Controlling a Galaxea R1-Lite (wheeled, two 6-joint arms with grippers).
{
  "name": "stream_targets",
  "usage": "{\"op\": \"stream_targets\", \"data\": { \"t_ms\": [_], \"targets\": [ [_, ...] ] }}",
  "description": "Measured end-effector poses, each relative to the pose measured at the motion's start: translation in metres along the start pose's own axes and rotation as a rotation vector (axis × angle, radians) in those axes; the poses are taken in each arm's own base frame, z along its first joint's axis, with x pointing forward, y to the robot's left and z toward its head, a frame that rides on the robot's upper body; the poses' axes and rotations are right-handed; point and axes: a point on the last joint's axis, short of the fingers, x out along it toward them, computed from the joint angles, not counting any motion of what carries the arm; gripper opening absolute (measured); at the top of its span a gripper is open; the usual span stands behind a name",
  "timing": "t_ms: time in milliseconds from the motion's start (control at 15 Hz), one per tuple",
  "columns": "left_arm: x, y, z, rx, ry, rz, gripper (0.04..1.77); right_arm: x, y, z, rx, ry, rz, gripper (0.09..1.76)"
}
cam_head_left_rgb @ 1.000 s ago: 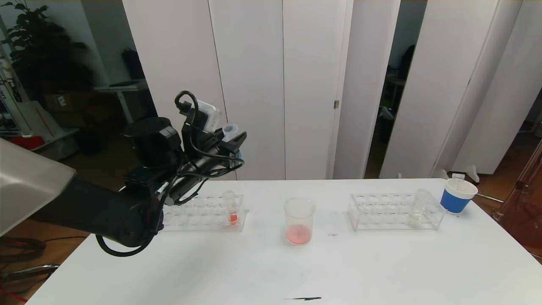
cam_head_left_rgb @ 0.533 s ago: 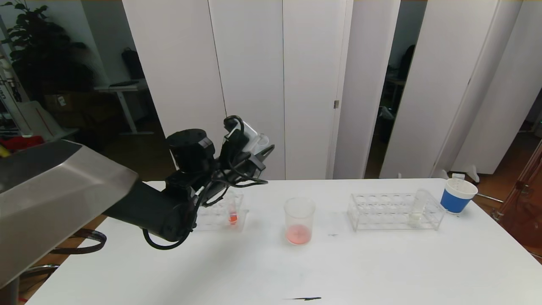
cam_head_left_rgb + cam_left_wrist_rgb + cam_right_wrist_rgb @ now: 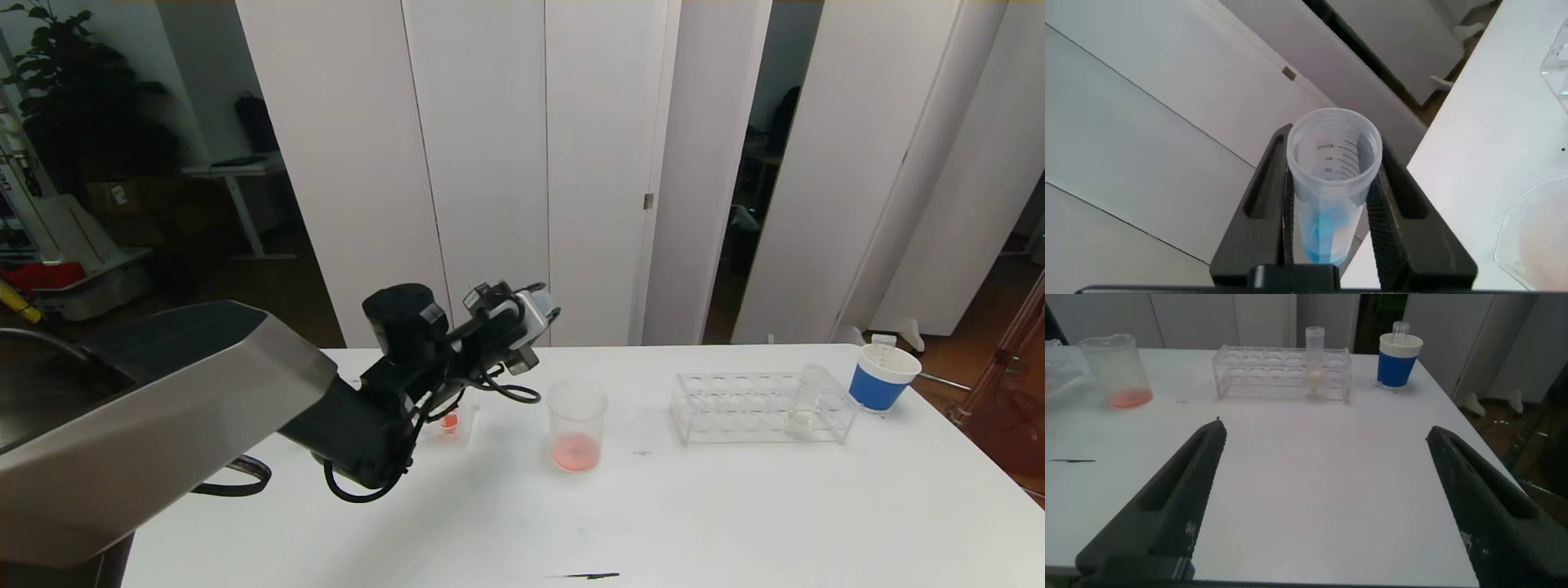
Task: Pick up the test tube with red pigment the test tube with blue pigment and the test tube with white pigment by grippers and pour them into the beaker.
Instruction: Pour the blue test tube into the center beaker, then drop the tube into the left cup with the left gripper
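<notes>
Left gripper [image 3: 1333, 214] jaws clamp the test tube with blue pigment [image 3: 1331, 192], mouth pointing outward, beaker [image 3: 577, 425] just beyond and below; right gripper [image 3: 1327, 498] jaws wide, idle.

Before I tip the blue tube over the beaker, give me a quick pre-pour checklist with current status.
1. Grip: left gripper shut on the test tube with blue pigment, fingers on both sides. Ok.
2. Contents: blue liquid sits at the tube's bottom, none at the mouth. Ok.
3. Position: in the head view the left gripper is up and to the left of the beaker, not above its mouth. Not ok.
4. Beaker: upright on the table, reddish liquid at its bottom, mouth unobstructed. Ok.
5. Right gripper: open, low over the table, away from the beaker. Ok.
6. Next tube: the test tube with white pigment stands in the right rack. Ok.
</notes>
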Motion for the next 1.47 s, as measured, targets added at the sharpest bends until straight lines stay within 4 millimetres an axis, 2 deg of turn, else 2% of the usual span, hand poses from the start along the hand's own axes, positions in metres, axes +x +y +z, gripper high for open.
{"op": "stream_targets", "data": {
  "t_ms": [333,800,1467],
  "targets": [
    [0.001,-0.015,-0.008,0.098,-0.101,-0.092,0.60,0.000,0.000,0.000,0.000,0.000,0.000,1.75],
    [0.004,-0.022,-0.028,0.343,-0.189,-0.085,0.60,0.000,0.000,0.000,0.000,0.000,0.000,1.75],
    [0.015,-0.024,-0.031,0.472,-0.294,-0.108,0.60,0.000,0.000,0.000,0.000,0.000,0.000,1.75]
  ]
}}
